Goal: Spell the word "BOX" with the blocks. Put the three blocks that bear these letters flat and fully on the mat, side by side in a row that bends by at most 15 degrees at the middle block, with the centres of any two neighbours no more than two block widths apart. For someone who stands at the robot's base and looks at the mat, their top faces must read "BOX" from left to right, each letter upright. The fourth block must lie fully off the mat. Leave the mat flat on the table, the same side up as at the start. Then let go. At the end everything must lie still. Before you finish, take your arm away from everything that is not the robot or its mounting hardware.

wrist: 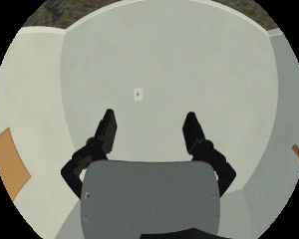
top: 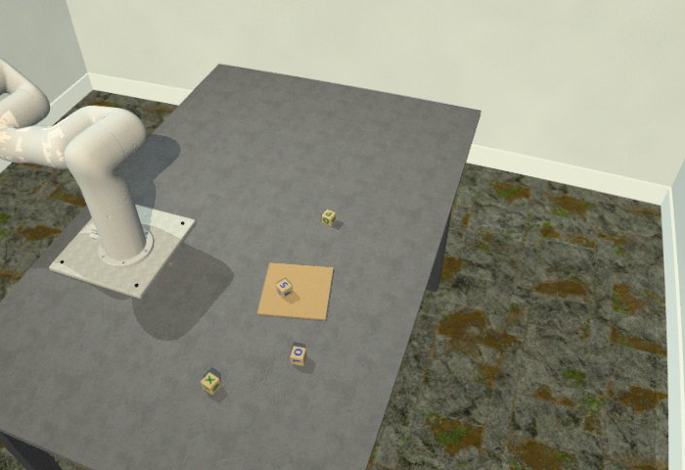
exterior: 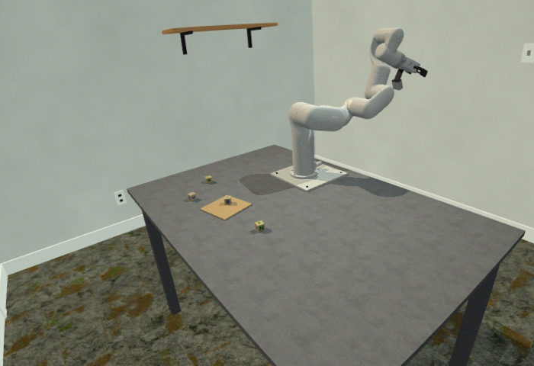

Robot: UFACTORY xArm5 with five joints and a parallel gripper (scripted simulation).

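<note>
The mat (top: 311, 305) (exterior: 220, 214) lies flat. A block with a blue S on top (top: 283, 287) (exterior: 227, 200) stands on its part nearer the base. A block with a blue O on top (top: 297, 354) (exterior: 191, 196) and one with a green X on top (top: 210, 382) (exterior: 208, 178) lie on the table, off the mat. Another block with green letters (top: 328, 216) (exterior: 259, 226) is off the mat's opposite side; its top looks like a P or d. No B can be made out. My gripper (exterior: 410, 78) (wrist: 150, 119) is open and empty, high above and far from the blocks.
The robot's base plate (top: 163, 227) (exterior: 326, 178) is bolted to the grey table (top: 265, 138) (exterior: 362, 267), left of the mat in the top view. The table's far edge lies beyond the mat. A wall shelf (exterior: 220, 28) hangs behind the table.
</note>
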